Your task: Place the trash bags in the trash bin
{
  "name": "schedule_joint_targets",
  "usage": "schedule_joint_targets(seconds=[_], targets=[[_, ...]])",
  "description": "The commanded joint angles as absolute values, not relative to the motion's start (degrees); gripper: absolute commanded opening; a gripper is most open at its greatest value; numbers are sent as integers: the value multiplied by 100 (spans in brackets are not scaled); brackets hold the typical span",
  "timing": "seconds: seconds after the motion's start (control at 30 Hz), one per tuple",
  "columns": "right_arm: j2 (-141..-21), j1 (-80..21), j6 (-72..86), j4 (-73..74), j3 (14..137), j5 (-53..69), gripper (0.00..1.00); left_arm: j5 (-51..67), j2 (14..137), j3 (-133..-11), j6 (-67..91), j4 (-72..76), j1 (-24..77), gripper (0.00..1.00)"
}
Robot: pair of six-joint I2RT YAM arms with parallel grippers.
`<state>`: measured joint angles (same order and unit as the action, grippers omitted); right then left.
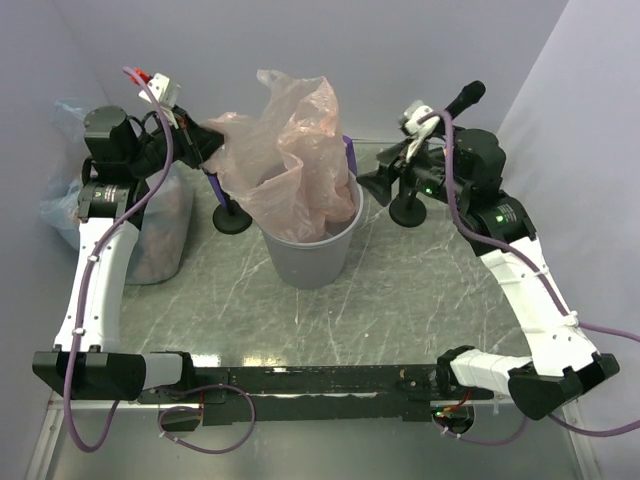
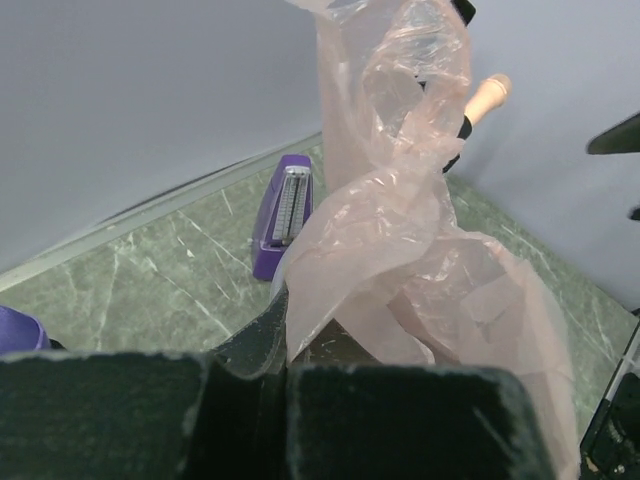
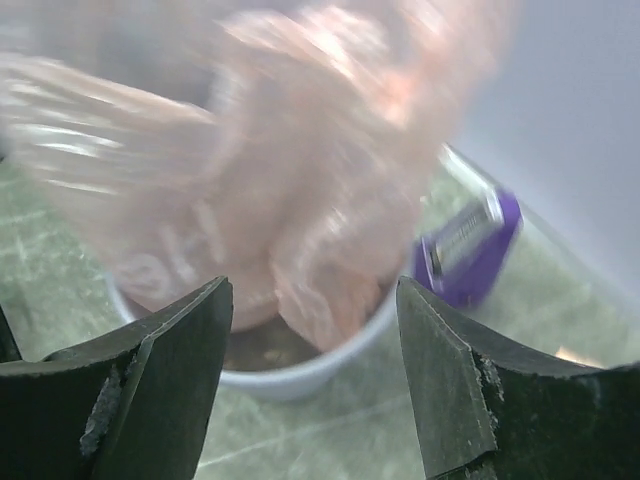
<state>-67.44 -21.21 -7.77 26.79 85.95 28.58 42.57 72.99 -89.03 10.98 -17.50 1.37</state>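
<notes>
The grey trash bin (image 1: 310,252) stands mid-table. A pink translucent trash bag (image 1: 285,150) rises out of it, its lower part inside the bin. My left gripper (image 1: 205,145) is shut on the bag's left edge, above and left of the bin. In the left wrist view the bag (image 2: 420,230) runs up from the closed gripper (image 2: 280,350). My right gripper (image 1: 382,180) is open and empty, just right of the bin. In the right wrist view the gripper (image 3: 315,330) faces the bin's rim (image 3: 320,365) and the blurred bag (image 3: 260,170).
A small purple box (image 1: 349,160) stands behind the bin; it also shows in the left wrist view (image 2: 285,210) and the right wrist view (image 3: 470,250). More bags (image 1: 160,230) are heaped at the left wall. Black round-footed stands (image 1: 232,218) (image 1: 408,210) flank the bin.
</notes>
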Motion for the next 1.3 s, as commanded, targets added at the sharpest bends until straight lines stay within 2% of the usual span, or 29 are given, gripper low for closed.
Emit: schedule_joint_targets(seconds=[0.0,0.23,0.6,0.9,1.07,1.13,1.27], targets=[[-6855,-2671,-2062,2083,8859,3208,73,4245,7295,-8517,1546,-1161,150,1],[-7469,-3111,-3382,1775,9104,2795,72,4000,7286,-8042,1399,-1212,342,1],[-8182,-3287,-5175,1108,9141,2672,72,3841,7084,-8314,1037,-1512,352,1],[-8833,-3489,-5475,589,9308,2364,70,3788,7005,-8332,914,-1582,343,1],[-8737,-3630,-5818,379,8931,2241,67,3762,7031,-8455,861,-1644,325,1],[-8692,-3647,-5897,290,8772,2128,63,3762,7022,-8481,870,-1644,325,1],[-8693,-3665,-6055,229,8693,1627,46,3788,7040,-8481,861,-1687,316,1]])
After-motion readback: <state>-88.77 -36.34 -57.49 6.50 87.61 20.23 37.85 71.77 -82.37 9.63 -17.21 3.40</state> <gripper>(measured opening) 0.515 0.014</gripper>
